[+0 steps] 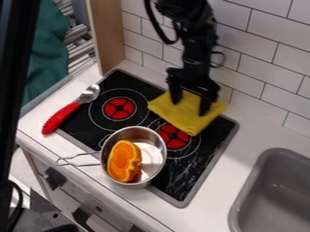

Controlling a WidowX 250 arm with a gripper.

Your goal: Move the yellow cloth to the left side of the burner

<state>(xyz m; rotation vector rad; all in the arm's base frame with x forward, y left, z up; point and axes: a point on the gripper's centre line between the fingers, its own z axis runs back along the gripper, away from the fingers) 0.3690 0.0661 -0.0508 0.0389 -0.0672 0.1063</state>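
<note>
Currently, the black gripper (189, 108) hangs over the yellow cloth (183, 118) at the far side of the cooktop (189, 170). Its two fingers stand apart, pointing down; whether they touch the fabric cannot be told. The cloth lies spread out, its left corner between the two burners, its near corner over part of the right burner (174, 137), and its right corner towards the tiled wall (257, 52). The left burner (119, 108) lies left of it. Nearer stands a metal pot (156, 165) with an orange toy piece (123, 161) inside, its wire handle (79, 159) pointing left. A red-handled spoon (61, 117) rests at the left edge, and a grey sink (272, 195) sits near right.
</note>
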